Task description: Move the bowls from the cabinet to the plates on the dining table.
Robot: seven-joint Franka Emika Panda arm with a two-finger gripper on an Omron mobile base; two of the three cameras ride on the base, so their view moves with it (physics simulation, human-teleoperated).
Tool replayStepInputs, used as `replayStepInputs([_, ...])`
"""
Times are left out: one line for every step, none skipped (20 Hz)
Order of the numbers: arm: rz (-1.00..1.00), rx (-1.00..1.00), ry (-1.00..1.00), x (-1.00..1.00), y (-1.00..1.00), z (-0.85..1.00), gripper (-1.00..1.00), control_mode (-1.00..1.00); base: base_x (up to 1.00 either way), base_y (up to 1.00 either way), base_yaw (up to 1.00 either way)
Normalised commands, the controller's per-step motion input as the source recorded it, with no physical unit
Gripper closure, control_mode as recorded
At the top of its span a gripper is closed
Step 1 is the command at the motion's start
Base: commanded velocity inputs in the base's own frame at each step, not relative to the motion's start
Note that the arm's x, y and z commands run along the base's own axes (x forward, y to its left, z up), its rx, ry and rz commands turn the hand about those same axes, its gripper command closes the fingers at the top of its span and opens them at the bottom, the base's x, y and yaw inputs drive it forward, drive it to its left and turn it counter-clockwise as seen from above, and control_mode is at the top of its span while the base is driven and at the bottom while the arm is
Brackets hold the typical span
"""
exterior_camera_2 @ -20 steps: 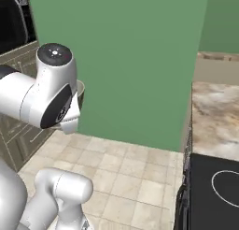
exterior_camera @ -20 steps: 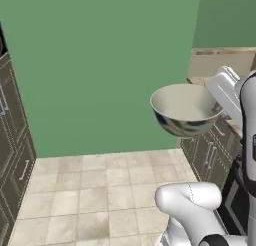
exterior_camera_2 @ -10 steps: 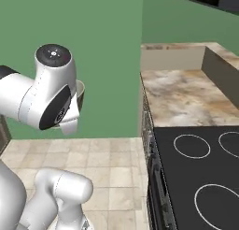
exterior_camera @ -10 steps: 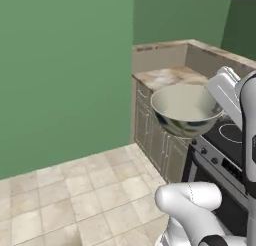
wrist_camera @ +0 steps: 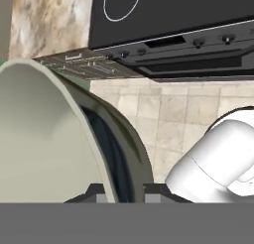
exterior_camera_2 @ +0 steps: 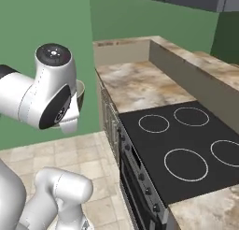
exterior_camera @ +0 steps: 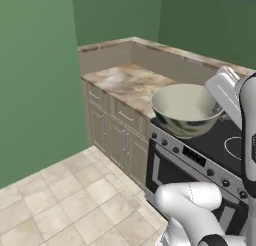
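Green-walled kitchen corner, tiled beige floor (exterior_camera: 60, 200). Fixtures: mottled stone worktop (exterior_camera: 127, 82) over beige drawer units (exterior_camera: 112, 135), with a raised stone-capped ledge (exterior_camera_2: 186, 61) behind; black glass cooktop (exterior_camera_2: 186, 149) with four ring burners, oven front with knob row (exterior_camera: 192, 157) beneath. Item in transit: large glossy grey-white bowl (exterior_camera: 186, 110), upright, carried in the air in front of the stove's edge, clear of every surface, its pale inside showing. Gripper (wrist_camera: 121, 191): closed narrowly on the bowl's rim, one finger inside the wall and one outside, seen in the hand view where the bowl's wall rises from between the tips.
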Motion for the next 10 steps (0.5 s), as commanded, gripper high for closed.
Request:
replayStepInputs([0.00, 0.00, 0.00, 0.00, 0.00, 0.00, 1.00, 1.00, -0.46, 0.00, -0.47])
replayStepInputs([0.00, 0.00, 0.00, 0.00, 0.00, 0.00, 1.00, 1.00, -0.46, 0.00, -0.47])
replayStepInputs([0.00, 0.00, 0.00, 0.00, 0.00, 0.00, 1.00, 1.00, -0.47, 0.00, -0.47])
replayStepInputs([0.00, 0.00, 0.00, 0.00, 0.00, 0.00, 1.00, 1.00, -0.48, 0.00, -0.47])
replayStepInputs([0.00, 0.00, 0.00, 0.00, 0.00, 0.00, 1.00, 1.00, -0.54, 0.00, -0.47])
replayStepInputs([0.00, 0.00, 0.00, 0.00, 0.00, 0.00, 1.00, 1.00, -0.56, 0.00, -0.47])
replayStepInputs([0.00, 0.00, 0.00, 0.00, 0.00, 0.00, 1.00, 1.00, -0.61, 0.00, -0.47])
replayStepInputs([0.00, 0.00, 0.00, 0.00, 0.00, 0.00, 1.00, 1.00, -0.60, 0.00, -0.47])
replayStepInputs([0.00, 0.00, 0.00, 0.00, 0.00, 0.00, 1.00, 1.00, -0.55, 0.00, -0.46])
replayStepInputs([0.00, 0.00, 0.00, 0.00, 0.00, 0.00, 1.00, 1.00, -0.50, 0.00, -0.45])
